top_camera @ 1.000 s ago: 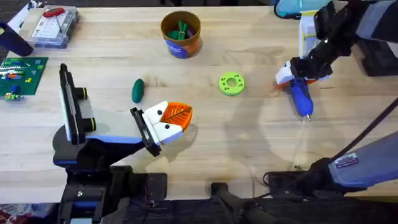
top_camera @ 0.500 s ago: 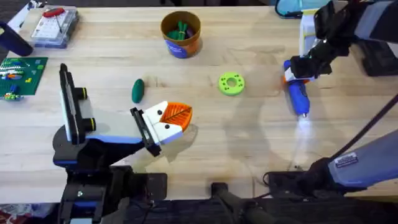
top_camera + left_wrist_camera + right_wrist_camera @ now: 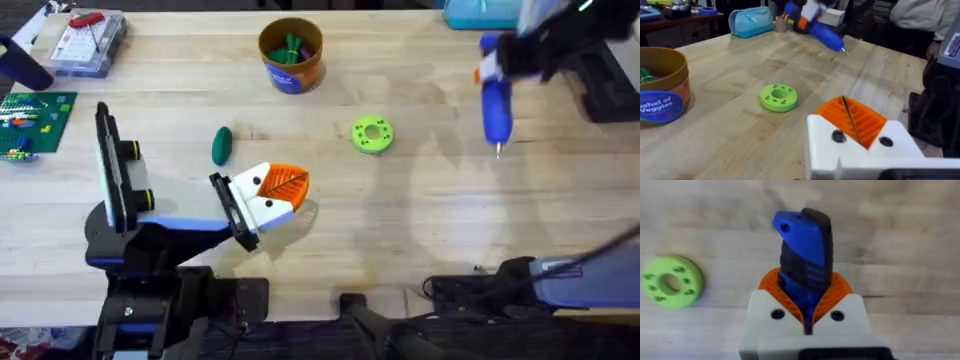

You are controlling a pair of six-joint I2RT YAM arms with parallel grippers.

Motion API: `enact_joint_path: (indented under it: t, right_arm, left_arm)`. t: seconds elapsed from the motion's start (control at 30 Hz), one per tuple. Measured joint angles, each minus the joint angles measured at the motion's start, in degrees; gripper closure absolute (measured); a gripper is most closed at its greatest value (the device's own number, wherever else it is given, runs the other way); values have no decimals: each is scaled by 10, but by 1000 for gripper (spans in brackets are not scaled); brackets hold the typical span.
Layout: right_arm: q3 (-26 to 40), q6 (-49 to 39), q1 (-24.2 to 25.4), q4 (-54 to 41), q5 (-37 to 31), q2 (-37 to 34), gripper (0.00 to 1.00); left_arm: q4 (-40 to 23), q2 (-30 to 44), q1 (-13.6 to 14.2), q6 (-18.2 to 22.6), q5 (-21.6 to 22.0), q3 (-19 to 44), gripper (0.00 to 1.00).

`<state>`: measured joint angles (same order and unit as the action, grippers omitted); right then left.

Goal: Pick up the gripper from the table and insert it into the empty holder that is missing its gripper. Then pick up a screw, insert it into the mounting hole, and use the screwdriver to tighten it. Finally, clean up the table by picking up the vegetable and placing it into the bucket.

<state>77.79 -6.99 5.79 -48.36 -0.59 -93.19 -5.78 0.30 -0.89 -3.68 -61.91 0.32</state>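
Table (image 3: pixel 400 230) view from my station, left to right: I see the left gripper (image 3: pixel 285 190) low over the wood, its 2 orange pads pressed together on nothing. Just beyond it lies the vegetable (image 3: pixel 221 144), with the bucket (image 3: pixel 291 55) farther back and the lime green ring (image 3: pixel 372 135) to the right. At far right, my right gripper (image 3: pixel 806 311) is clamped on the screwdriver (image 3: pixel 496 103), which hangs clear of the table, metal tip pointing toward me.
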Motion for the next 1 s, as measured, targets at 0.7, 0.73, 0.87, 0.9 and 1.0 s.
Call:
enact_joint_path:
  t: [0.7,0.73,0.87,0.9,1.0]
  right_arm:
    - [91,113,-177,333,97,182,976]
    - [91,119,-183,355,103,185,976]
    - [91,147,-208,444,137,189,976]
    - [88,156,-213,473,146,189,976]
    - [56,190,-234,593,172,190,976]
  left_arm:
    - [0,0,0,0,0,0,990]
    - [0,0,0,0,0,0,990]
    - [0,0,0,0,0,0,990]
    - [-1,0,0,0,0,0,990]
    - [-2,0,0,0,-1,0,990]
